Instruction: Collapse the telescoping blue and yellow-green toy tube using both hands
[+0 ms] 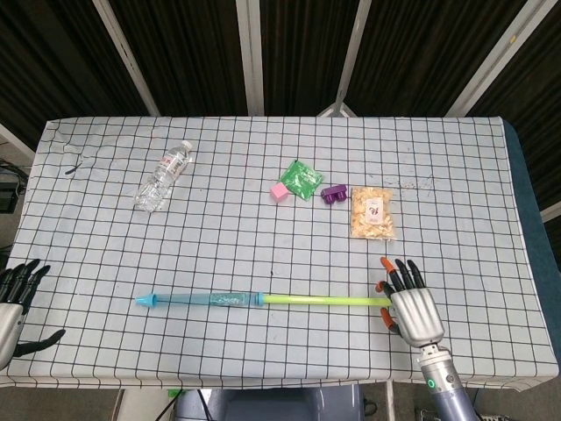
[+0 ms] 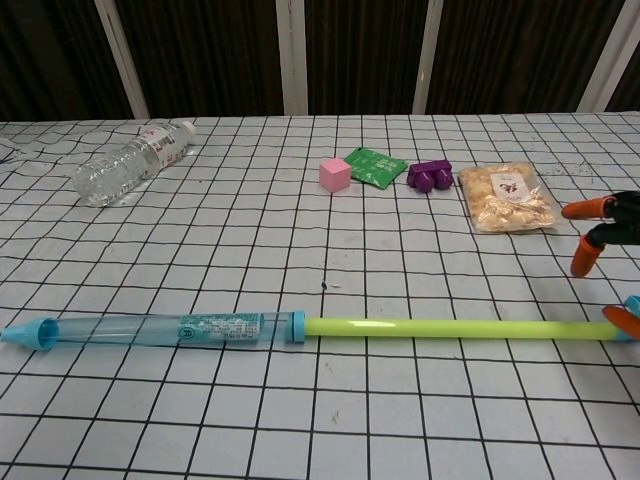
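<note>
Right hand (image 1: pixel 412 309) over the toy tube's (image 1: pixel 263 300) handle end, fingers spread!
Left hand (image 1: pixel 13 305) open; snack bag (image 1: pixel 372 213) full.

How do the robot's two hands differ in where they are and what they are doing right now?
The right hand is over the table, above the handle end of the blue and yellow-green telescoping toy tube; the left hand is over the table's left edge, far from the tube. The right hand shows in both views, the left only in the head view. The right hand has orange fingertips; the left looks all dark. Both have spread fingers and hold nothing.
</note>
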Controlling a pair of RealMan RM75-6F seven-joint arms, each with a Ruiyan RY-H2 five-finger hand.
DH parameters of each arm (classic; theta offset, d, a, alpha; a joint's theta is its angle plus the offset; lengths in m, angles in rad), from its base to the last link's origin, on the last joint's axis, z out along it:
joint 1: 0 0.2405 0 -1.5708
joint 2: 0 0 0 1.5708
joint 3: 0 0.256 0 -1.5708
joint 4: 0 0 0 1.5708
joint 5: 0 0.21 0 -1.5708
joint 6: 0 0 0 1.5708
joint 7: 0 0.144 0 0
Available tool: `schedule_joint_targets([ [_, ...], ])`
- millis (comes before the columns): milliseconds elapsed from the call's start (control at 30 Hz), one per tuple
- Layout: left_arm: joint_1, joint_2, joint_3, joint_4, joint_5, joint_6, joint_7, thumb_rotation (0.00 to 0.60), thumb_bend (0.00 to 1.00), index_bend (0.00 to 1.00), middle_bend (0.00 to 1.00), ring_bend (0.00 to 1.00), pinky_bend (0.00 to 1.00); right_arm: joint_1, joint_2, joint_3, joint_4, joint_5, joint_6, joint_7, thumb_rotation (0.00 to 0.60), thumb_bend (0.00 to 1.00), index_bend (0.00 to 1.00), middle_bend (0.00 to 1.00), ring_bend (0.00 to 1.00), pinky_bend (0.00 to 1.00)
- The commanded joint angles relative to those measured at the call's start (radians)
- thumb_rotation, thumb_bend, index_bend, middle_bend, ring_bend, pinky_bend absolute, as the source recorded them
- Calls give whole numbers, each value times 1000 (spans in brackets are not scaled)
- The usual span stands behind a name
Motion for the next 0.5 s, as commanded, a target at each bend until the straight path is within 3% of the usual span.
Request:
schedule_joint_targets([
  [33,0,1,0,1,-3,-2,-3,600,147,0,0,0,0,13,-34,5,35,26,-13,-33,600,420,425,145,0,0],
  [500,1,-2,0,10,-1,1,-4,600,147,0,0,0,0,32,-104,8,160,54,-6,-89,600,336,437,160,0,0],
])
